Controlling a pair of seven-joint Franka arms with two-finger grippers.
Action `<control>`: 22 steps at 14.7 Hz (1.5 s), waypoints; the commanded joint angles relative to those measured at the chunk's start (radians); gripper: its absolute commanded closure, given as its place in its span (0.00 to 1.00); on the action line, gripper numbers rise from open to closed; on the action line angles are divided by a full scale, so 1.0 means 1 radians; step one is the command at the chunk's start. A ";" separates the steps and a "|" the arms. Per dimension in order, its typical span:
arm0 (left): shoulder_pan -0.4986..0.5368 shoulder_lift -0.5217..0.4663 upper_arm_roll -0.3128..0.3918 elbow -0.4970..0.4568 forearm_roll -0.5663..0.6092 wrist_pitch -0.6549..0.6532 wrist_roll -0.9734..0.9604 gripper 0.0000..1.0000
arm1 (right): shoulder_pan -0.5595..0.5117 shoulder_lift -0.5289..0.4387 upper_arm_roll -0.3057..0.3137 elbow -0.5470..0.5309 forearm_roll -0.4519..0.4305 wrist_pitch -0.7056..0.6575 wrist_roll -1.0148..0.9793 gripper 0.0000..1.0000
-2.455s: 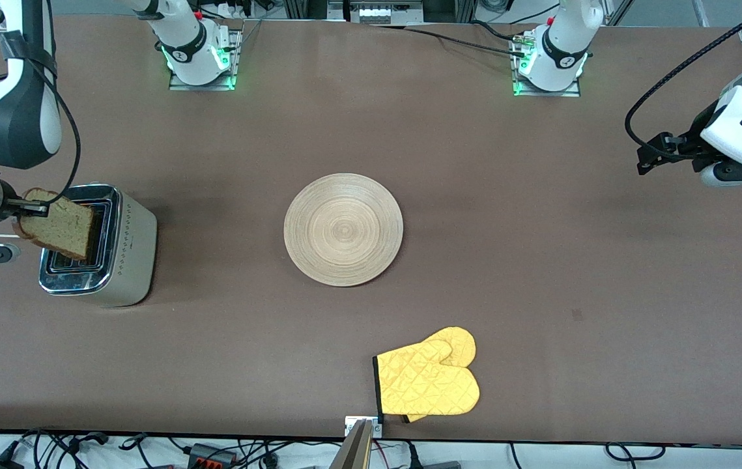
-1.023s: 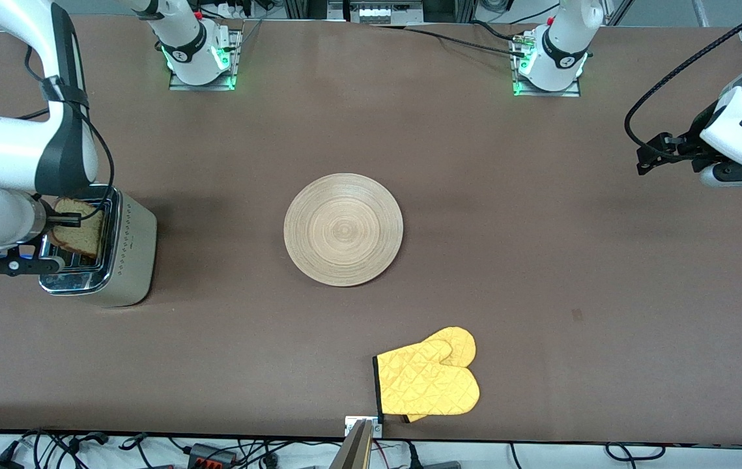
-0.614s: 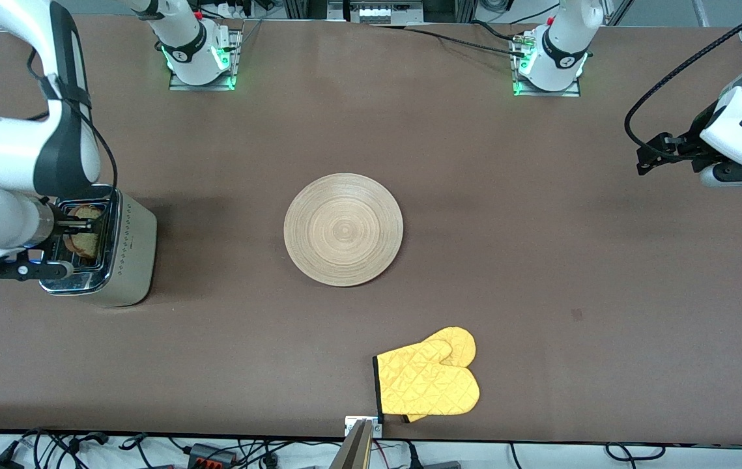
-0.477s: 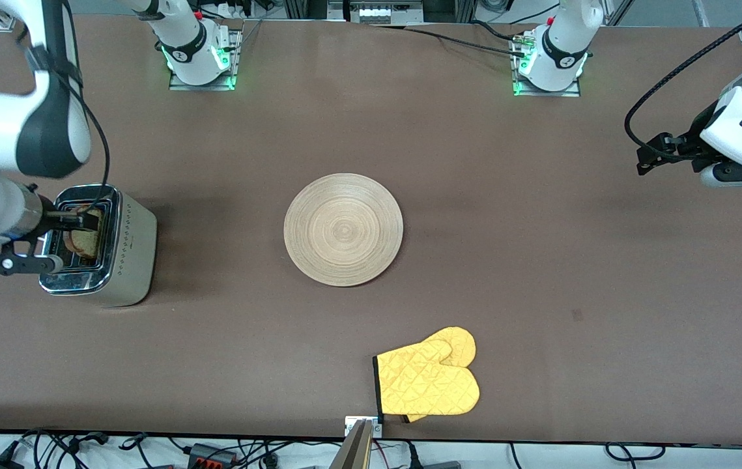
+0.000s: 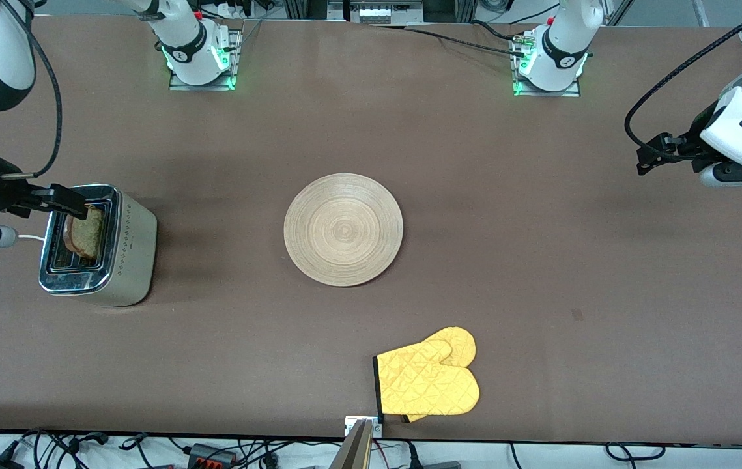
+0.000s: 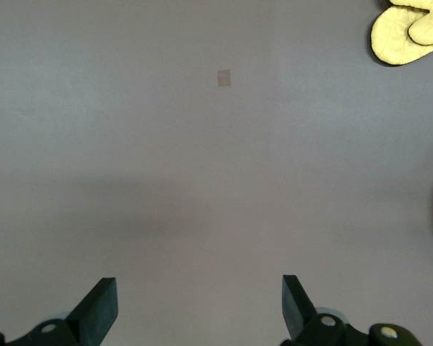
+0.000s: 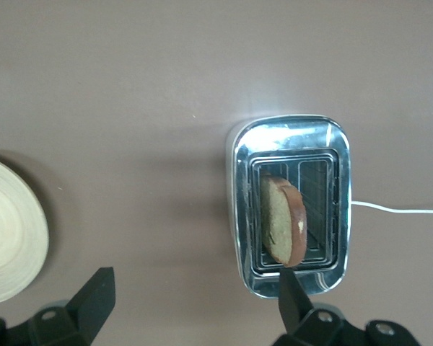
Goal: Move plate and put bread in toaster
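**Bread sits in the toaster, both grippers empty**

The brown table (image 5: pixel 540 273) fills the front view, its edges cut off at both ends. The wooden plate (image 5: pixel 343 229) lies flat near the middle; in the right wrist view only nearly half of it shows. Nearer the front camera than the plate lies a yellow oven mitt (image 5: pixel 428 381), half cropped in the left wrist view.

The silver toaster (image 5: pixel 98 245) stands at the right arm's end of the table, its white cord (image 5: pixel 30 238) mostly hidden by the arm. The bread (image 5: pixel 86 230) stands in one slot with its top edge showing; how deep it sits is hard to judge.

The right gripper (image 5: pixel 68 202) hangs over the toaster, jaws spread wide and holding nothing, one fingertip overlapping the bread in the front view.

The left gripper (image 6: pixel 198 310) waits above bare table at the left arm's end, jaws wide apart and empty.
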 commanded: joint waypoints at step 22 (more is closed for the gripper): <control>0.006 0.010 -0.003 0.019 0.018 -0.009 -0.012 0.00 | -0.384 -0.288 0.371 -0.321 -0.082 0.134 0.001 0.00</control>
